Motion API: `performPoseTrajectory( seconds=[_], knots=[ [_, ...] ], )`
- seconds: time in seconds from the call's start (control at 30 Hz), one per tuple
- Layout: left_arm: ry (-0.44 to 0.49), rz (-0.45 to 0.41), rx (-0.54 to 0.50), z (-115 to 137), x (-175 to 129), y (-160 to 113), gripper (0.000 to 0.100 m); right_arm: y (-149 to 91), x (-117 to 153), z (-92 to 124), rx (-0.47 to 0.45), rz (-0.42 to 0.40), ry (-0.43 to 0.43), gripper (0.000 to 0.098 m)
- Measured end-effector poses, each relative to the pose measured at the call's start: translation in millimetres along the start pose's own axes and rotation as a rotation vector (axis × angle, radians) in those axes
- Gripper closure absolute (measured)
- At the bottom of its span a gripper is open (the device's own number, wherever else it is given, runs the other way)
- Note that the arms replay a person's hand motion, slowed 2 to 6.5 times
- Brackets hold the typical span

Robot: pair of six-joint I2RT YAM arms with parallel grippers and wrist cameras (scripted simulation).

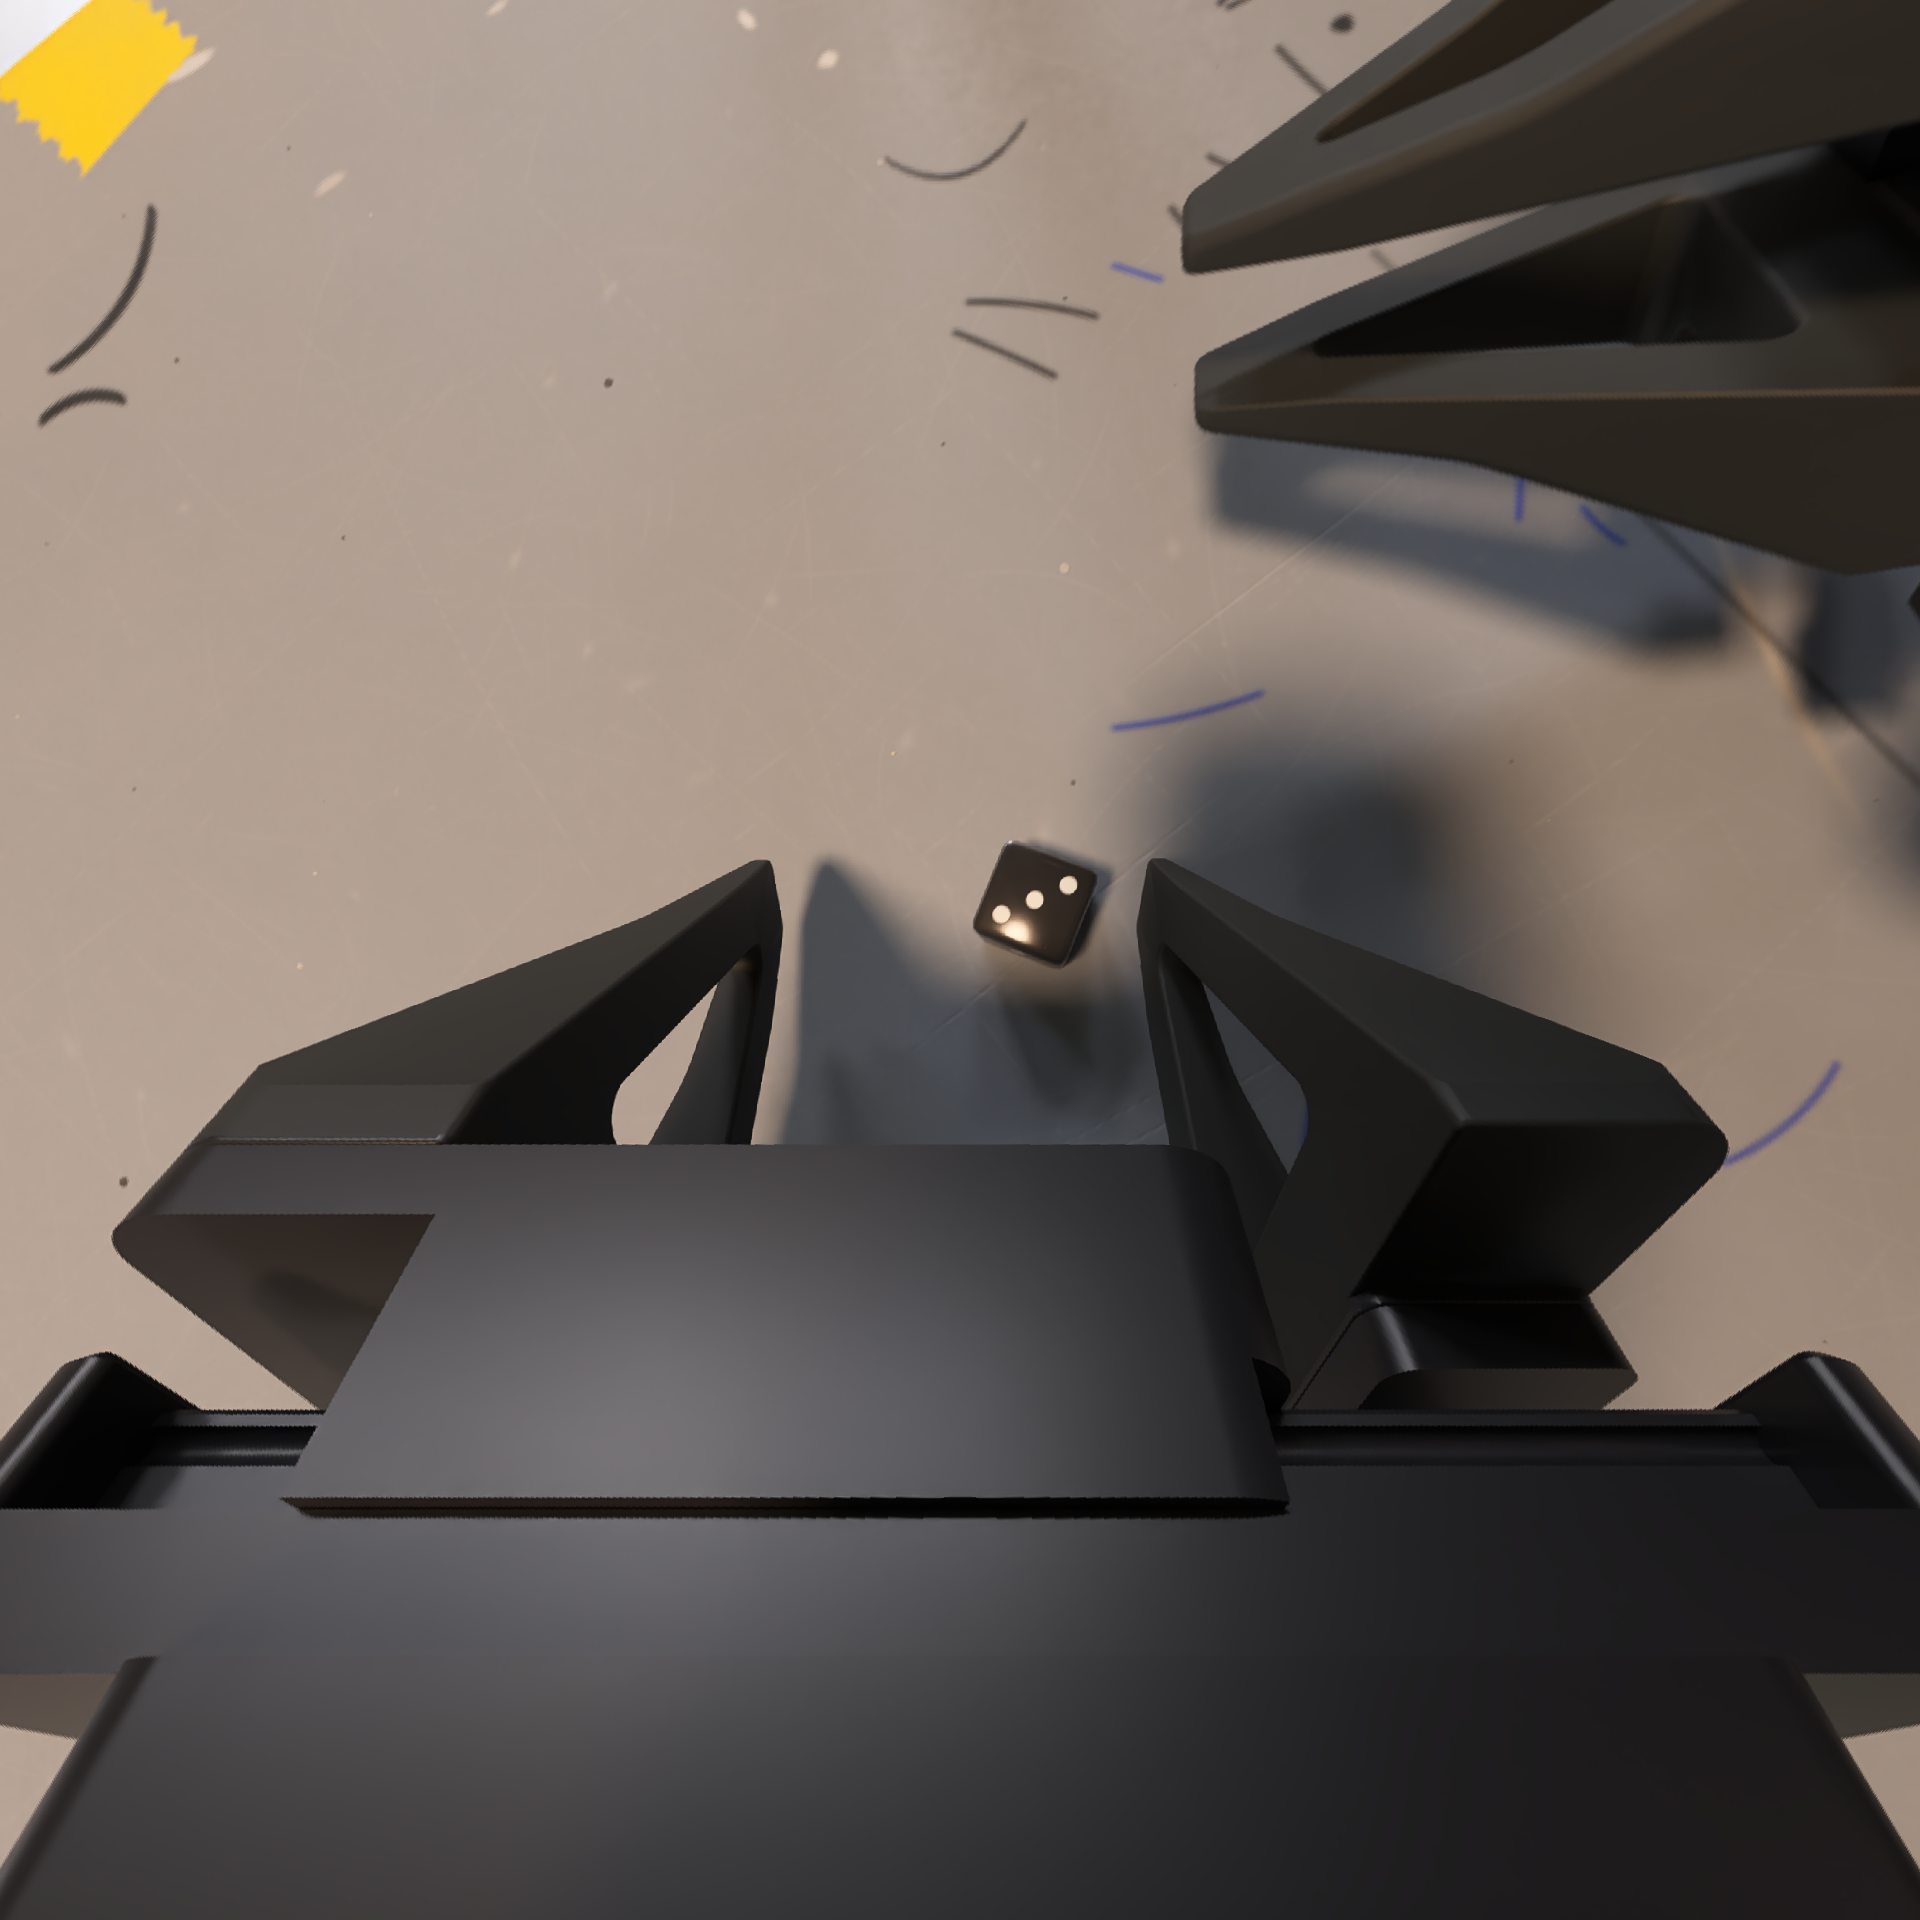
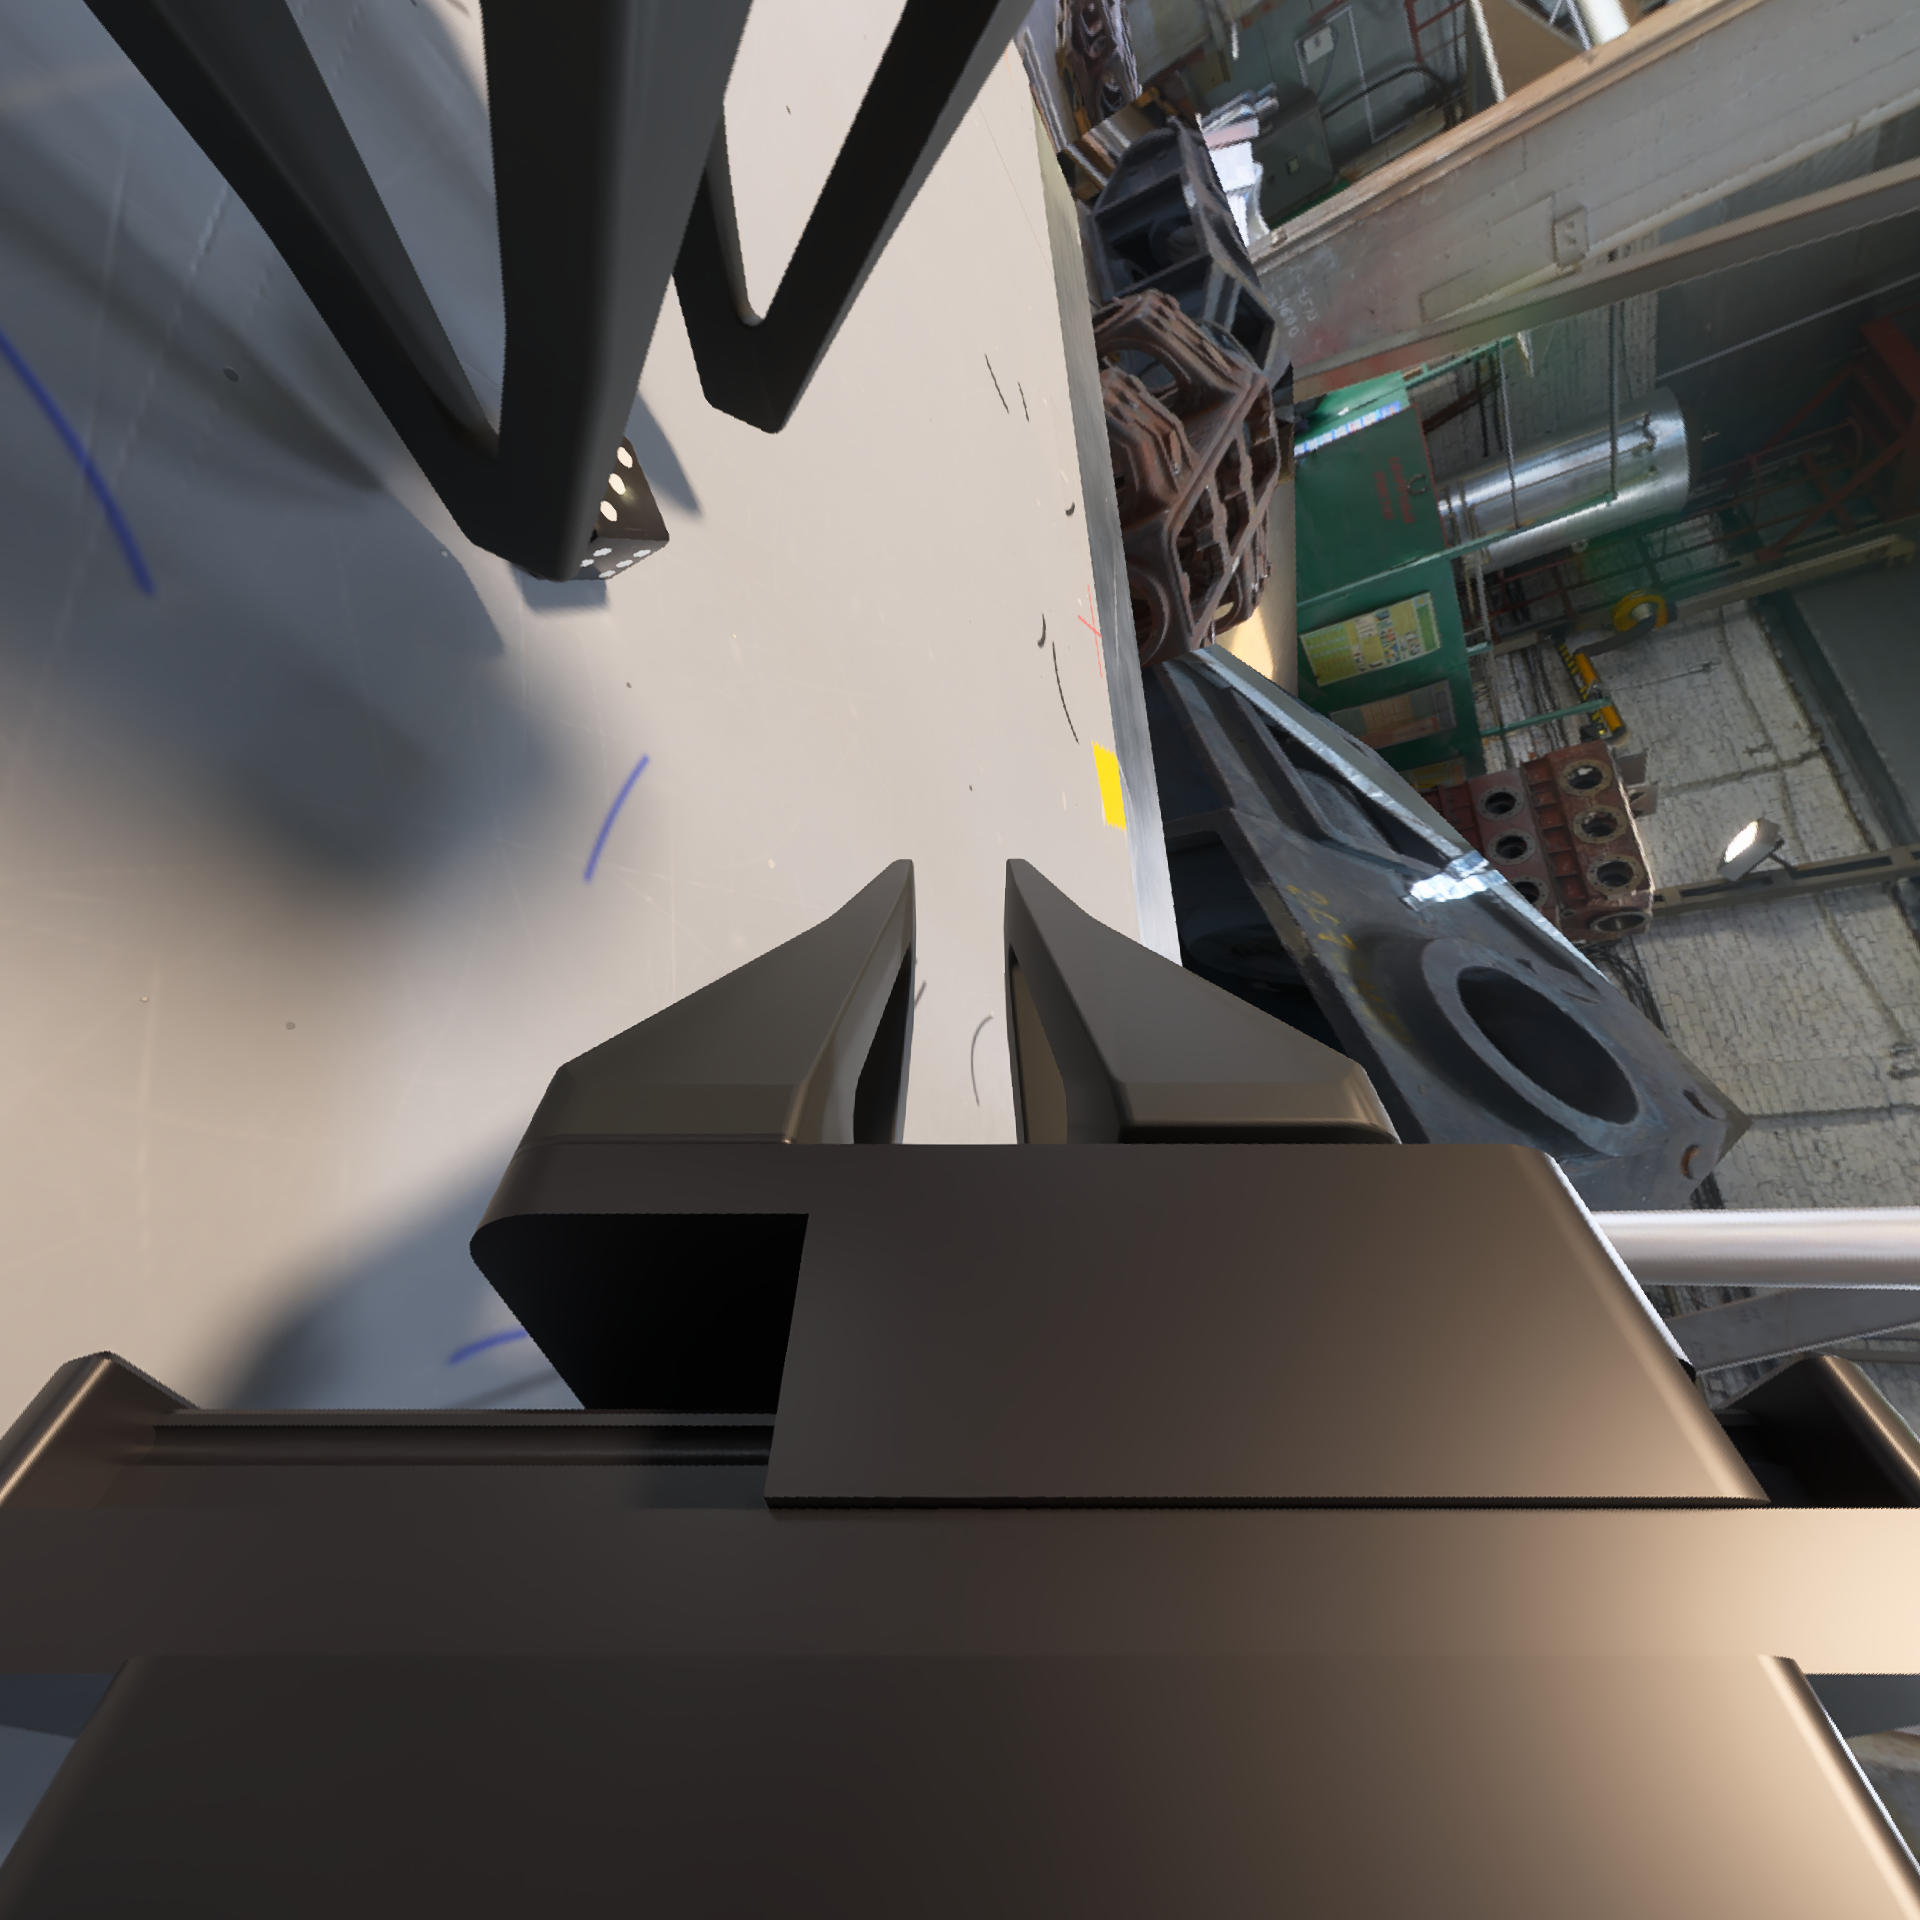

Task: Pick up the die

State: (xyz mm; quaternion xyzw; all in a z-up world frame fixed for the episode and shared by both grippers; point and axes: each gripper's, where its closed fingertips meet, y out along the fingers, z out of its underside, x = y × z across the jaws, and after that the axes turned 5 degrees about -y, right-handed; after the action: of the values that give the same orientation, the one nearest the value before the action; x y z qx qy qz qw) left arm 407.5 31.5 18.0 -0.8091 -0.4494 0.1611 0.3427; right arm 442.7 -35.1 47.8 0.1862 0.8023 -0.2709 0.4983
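Broadly, the worktop (image 1: 520,623) is a scuffed beige sheet with pen strokes across it, and in the right wrist view its far edge carries a yellow tape (image 2: 1110,787), with a workshop beyond. Left gripper (image 1: 958,883) hangs over the middle of the worktop with its fingers spread wide, nothing between the pads yet. Right gripper (image 2: 959,868) waits nearer the taped edge, its fingers drawn almost together with a thin slit left, holding nothing. Smallest is the die (image 1: 1035,905), black with white pips, three showing on top, sitting on the worktop between the left fingers, closer to one of them and turned at an angle to them. To do this grasp well, I would judge it best to centre the gripper over the die, twist the wrist so the pads meet two flat faces squarely, sink until the tips nearly brush the worktop, then close gently; a corner pinch could flick it away.
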Motion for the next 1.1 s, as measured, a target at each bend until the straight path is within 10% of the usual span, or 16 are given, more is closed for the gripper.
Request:
performPoseTrajectory(
  seconds=[0.43, 0.77, 1.1],
  knots=[
    [0.005, -0.091, -0.048, -1.1, 16.7, -9.3, 0.057, -0.1, 0.0, -0.3, -0.002, 0.0, 0.002, 0.0836],
    [0.038, 0.045, -0.098, -6.9, -6.9, -11.1, 0.06, -0.6, -0.4, -1.6, -0.008, -0.004, 0.001, 0.0836],
    [0.269, 0.155, -0.104, -3.1, -19.0, -9.4, 0.064, -6.2, 9.8, -10.6, -0.075, -0.08, -0.006, 0.0835]
  ],
)
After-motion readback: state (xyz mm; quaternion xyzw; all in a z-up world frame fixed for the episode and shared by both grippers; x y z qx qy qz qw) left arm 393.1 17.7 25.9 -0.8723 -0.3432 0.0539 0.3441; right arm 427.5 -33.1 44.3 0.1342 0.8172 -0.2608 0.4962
